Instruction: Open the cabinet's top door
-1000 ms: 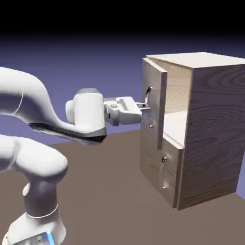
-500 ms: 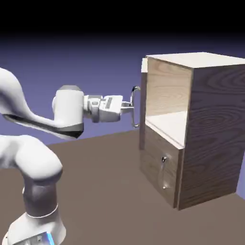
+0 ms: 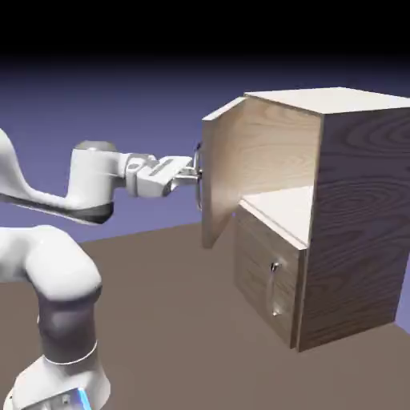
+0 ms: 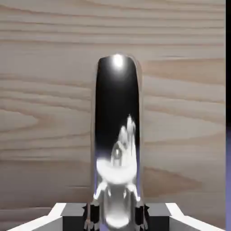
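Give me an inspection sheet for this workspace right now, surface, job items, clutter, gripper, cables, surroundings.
Surface: brown table, bare where visible.
Job's things: cabinet upright; top door swung wide open, shelf exposed; lower panel shut.
Clutter: nothing seen.
Gripper: gripper shut on the door's handle, which fills the hand view.
Cables: nothing seen.
Surroundings: plain blue-violet backdrop.

The top door (image 3: 223, 180) has swung wide open; tool (image 3: 192, 172) drew leftward.
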Robot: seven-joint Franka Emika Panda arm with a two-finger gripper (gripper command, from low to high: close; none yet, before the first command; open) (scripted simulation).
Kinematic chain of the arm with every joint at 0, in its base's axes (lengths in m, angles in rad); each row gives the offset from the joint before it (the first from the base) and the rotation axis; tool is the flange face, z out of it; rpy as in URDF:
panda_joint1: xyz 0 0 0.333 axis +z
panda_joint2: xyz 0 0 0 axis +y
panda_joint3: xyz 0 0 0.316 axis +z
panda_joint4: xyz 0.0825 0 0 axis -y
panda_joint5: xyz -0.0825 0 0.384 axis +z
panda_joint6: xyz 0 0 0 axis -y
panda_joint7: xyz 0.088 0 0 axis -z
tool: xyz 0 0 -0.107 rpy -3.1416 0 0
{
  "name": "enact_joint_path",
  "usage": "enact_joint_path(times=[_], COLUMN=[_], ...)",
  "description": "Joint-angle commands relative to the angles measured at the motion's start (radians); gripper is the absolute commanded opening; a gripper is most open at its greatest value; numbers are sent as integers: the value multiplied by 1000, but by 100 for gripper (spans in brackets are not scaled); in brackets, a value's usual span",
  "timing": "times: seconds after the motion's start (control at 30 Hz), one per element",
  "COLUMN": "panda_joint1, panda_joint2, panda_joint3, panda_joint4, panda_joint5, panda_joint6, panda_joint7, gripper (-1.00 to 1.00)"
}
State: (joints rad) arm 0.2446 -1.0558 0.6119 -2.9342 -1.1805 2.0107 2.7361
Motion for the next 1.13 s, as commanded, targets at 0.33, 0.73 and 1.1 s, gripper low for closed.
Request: enact_joint_path(times=[0.33, 0.73, 1.1], panda_joint1=[-191, -620, -958], panda_joint2=[245, 357, 261], panda_joint3=[399, 798, 1028], panda_joint4=[328, 699, 977], panda_joint5=[350, 526, 647], panda_joint6=[-458, -789, -967], panda_joint7=[27, 49, -14], gripper=[-100, -100, 100])
